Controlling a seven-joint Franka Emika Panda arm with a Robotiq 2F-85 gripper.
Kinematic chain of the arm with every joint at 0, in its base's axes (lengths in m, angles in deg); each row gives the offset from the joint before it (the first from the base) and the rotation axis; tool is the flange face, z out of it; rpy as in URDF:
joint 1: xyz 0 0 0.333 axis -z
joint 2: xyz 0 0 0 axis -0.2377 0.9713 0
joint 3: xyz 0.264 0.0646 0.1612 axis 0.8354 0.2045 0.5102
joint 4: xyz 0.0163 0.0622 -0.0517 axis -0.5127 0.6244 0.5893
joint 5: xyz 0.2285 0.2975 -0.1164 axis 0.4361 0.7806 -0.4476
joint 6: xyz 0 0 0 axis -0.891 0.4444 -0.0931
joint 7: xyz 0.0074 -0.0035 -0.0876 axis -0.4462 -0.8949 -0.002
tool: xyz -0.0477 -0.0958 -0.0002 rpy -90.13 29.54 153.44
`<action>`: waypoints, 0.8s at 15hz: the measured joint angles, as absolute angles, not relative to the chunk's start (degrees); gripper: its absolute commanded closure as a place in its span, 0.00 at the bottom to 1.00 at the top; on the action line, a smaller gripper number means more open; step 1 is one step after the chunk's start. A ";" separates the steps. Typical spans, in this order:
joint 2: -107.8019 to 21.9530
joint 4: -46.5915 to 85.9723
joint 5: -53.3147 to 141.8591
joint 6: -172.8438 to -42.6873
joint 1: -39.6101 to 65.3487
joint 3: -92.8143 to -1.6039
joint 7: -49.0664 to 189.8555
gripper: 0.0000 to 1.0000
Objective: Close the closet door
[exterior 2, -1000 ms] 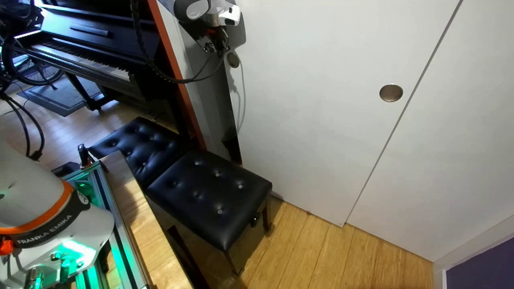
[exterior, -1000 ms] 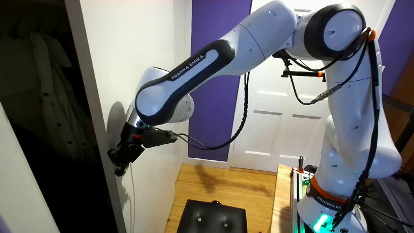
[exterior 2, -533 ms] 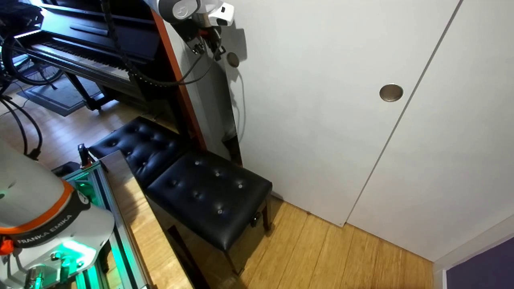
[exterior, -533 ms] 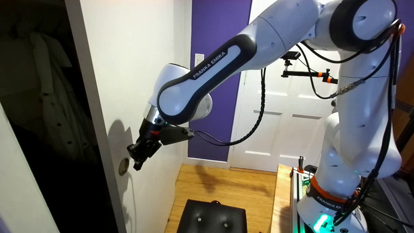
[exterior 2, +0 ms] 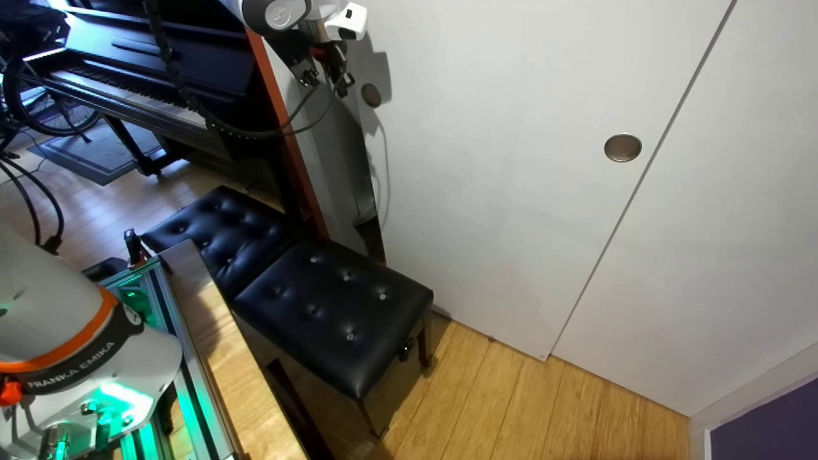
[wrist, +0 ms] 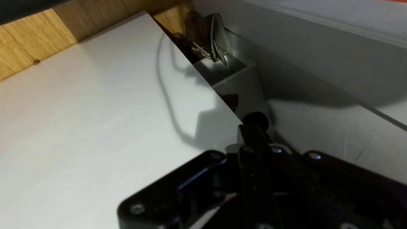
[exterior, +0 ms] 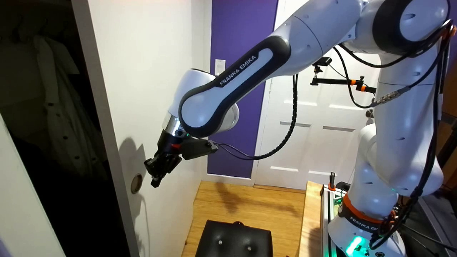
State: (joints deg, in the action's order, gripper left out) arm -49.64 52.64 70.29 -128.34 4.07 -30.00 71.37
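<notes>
The white sliding closet door (exterior: pixel 153 64) stands partly open, also seen in an exterior view (exterior 2: pixel 498 211) and the wrist view (wrist: pixel 105 114). Its near edge borders a dark opening (exterior: pixel 64 200). A round recessed handle (exterior: pixel 136 183) sits near that edge; it also shows in an exterior view (exterior 2: pixel 370 95). A similar handle (exterior 2: pixel 622 147) is near the panel's other edge. My gripper (exterior: pixel 155 182) is just off the door face beside the near handle, apparently not touching. In the wrist view the gripper's fingers (wrist: pixel 252 128) are together with nothing visible between them.
A light coat (exterior: pixel 60 107) hangs inside the closet. Footwear (wrist: pixel 203 36) and a box (wrist: pixel 238 79) lie inside at floor level. A black tufted bench (exterior 2: pixel 339 313) stands in front of the door. A black piano (exterior 2: pixel 147 83) stands beyond the opening.
My gripper has pulled back from the door face at the handle, uncovering the handle, and the arm has shifted away from the closet. The door has not visibly moved.
</notes>
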 measured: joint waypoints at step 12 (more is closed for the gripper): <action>-40.41 53.76 62.45 -149.26 2.00 -30.64 71.17 1.00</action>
